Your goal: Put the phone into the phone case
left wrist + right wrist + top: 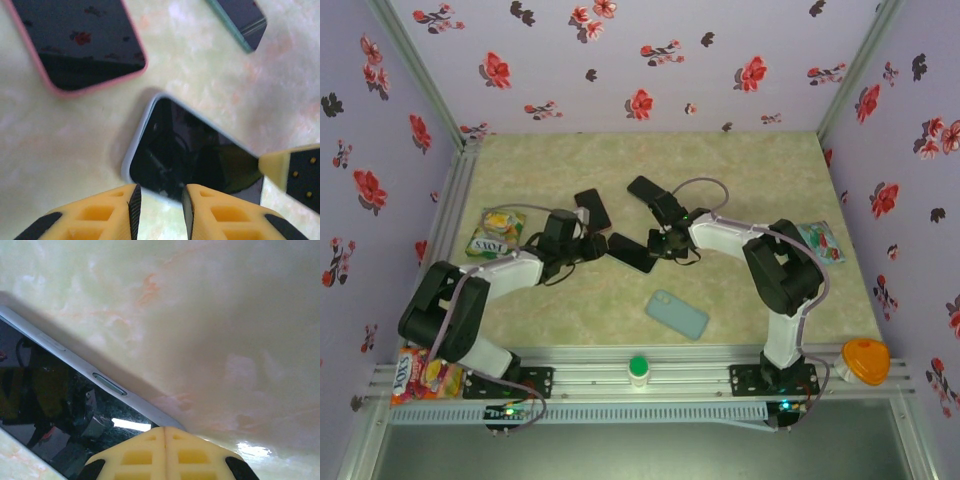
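Two arms meet over one dark phone lying at the centre of the desk, with the teal phone case well apart at lower centre. My left fingers stand slightly parted, holding nothing, at the phone's near end, while my right fingers are clenched together, empty, just beside its long edge. I judge the right should tip that edge up so the left can take a square hold before lifting.
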`<state>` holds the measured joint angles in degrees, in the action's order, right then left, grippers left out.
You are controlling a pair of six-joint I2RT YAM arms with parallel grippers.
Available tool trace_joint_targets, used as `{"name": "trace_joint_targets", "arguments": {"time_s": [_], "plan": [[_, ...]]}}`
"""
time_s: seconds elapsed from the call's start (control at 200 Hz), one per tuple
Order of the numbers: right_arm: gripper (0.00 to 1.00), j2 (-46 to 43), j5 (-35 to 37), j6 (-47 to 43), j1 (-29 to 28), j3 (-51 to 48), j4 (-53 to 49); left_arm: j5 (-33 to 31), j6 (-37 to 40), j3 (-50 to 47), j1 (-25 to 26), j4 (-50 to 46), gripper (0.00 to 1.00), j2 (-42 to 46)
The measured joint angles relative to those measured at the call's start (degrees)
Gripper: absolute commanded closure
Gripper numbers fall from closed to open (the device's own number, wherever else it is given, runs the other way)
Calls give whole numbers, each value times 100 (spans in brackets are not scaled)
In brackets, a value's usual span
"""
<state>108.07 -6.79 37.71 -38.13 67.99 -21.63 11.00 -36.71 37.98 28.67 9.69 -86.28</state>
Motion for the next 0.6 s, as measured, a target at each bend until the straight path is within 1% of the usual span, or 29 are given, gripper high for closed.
{"name": "trace_joint_targets", "arguments": {"time_s": [0.075,0.2,0.29,0.41,0.6], "plan": [[100,-28,-59,0,0,-35,46,13,-63,-203,74,-92,68,103],[94,-92,-166,0,0,-74,52,13,-140,-422,269,-166,68,186],[92,-214,-203,-4,0,-76,48,15,-214,-503,378,-160,68,188],[90,-431,-205,-28,17,-76,42,13,-293,-549,420,-120,68,188],[90,-533,-205,-92,90,-76,76,11,-345,-535,417,105,69,-9]]}}
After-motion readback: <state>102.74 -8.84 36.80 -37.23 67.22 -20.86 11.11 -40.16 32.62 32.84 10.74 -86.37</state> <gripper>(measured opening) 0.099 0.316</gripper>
